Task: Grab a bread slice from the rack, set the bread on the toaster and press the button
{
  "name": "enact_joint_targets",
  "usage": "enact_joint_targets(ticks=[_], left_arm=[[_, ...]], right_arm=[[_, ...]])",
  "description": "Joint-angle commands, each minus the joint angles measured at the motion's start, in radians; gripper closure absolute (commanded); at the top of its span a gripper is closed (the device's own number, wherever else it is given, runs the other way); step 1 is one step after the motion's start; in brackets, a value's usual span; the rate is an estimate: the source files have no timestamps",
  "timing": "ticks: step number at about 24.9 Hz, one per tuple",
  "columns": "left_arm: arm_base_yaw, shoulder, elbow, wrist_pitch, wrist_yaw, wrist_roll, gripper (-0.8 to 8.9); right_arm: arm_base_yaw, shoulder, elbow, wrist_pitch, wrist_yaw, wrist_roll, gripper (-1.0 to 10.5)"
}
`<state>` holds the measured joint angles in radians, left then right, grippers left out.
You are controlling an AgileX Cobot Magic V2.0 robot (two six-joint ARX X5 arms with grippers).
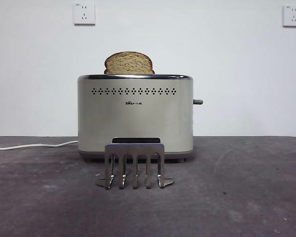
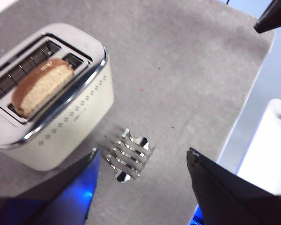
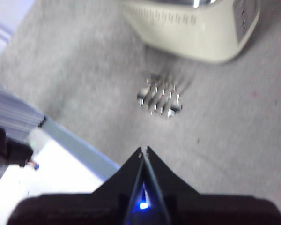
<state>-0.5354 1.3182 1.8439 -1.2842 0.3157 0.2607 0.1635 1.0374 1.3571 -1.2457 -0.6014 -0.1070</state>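
Front view: your slice of bread (image 1: 129, 62) stands in the toaster (image 1: 135, 114) at frame centre, its domed top showing above the chrome rim. The button (image 1: 198, 101) projects from the toaster's right side. The rack (image 1: 134, 165) stands bare just in front, on the surface (image 1: 246, 192).

Left wrist view: your left hand (image 2: 143, 159) is released, jaws wide apart, above the rack.

Right wrist view: your right hand (image 3: 144, 150) is clenched, tips together, clear of the rack.

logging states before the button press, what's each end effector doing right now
Left end effector: open, holding nothing, above the rack.
Right end effector: closed, holding nothing.
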Motion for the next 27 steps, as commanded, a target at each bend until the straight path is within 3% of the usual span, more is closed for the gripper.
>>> enact_joint_targets(ticks=[1,6,8,10,27], left_arm=[[-0.003,0.000,-0.006,-0.007,0.006,-0.005,5.00],[-0.003,0.000,-0.006,-0.024,0.006,-0.005,5.10],[-0.003,0.000,-0.006,-0.029,0.006,-0.004,6.40],[-0.003,0.000,-0.006,-0.029,0.006,-0.003,8.42],[-0.002,0.000,-0.006,-0.026,0.001,-0.006,8.17]], right_arm=[[0.003,0.000,-0.009,-0.006,0.000,-0.043,9.6],[0.003,0.000,-0.009,-0.005,0.000,-0.043,9.6],[0.002,0.000,-0.009,-0.004,0.000,-0.042,9.5],[0.002,0.000,-0.009,-0.003,0.001,-0.040,9.5],[0.002,0.001,-0.009,-0.003,0.006,-0.041,9.5]])
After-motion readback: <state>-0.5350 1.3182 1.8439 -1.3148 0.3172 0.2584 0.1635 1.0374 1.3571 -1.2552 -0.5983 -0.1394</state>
